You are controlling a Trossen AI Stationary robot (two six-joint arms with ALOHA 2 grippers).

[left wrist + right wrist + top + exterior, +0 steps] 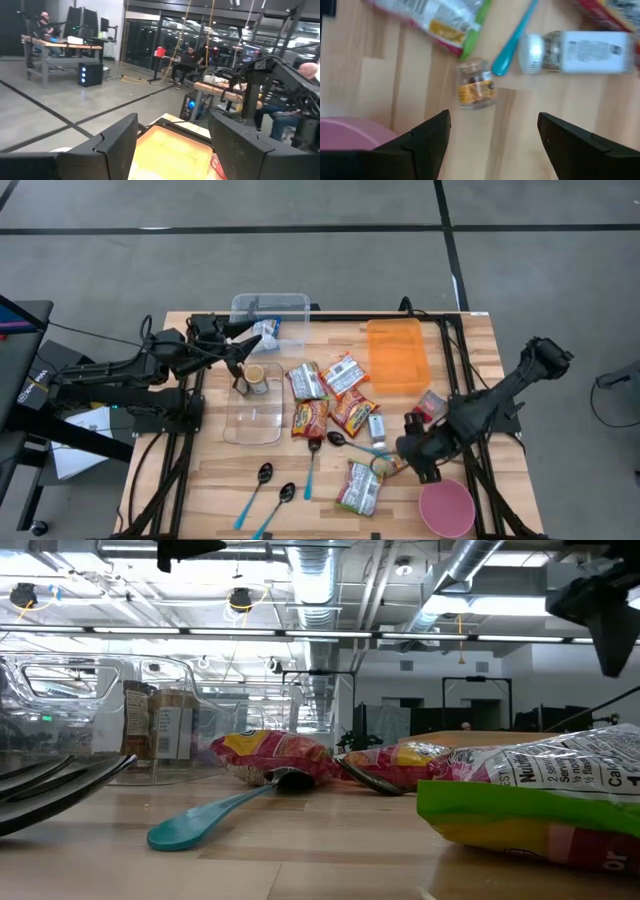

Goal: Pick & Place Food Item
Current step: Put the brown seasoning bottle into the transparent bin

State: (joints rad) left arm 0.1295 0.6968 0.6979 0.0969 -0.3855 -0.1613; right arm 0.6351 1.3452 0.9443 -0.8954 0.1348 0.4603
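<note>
1. Fingers first: the right gripper (492, 145) has both dark fingers (420, 137) spread wide with nothing between them, hovering over bare wood.
2. Just beyond them lies a small spice jar (476, 89) on its side, amber contents, paper label. It looks like the likely target.
3. My read on the jar: rigid, light, smooth, and round, so it will roll if nudged. Best to close across the body, perpendicular to its axis, not on the cap.
4. Next to it: a teal spoon (512, 39) almost touching, a white-capped bottle (580, 52) lying flat, and a green-edged snack packet (432, 22), soft and crinkly.
5. A pink bowl (446, 508) sits near the gripper at the table corner.
6. Farther off, the left gripper (172, 150) waits open by the clear bin (272, 310), facing the orange tray (397, 355).
</note>
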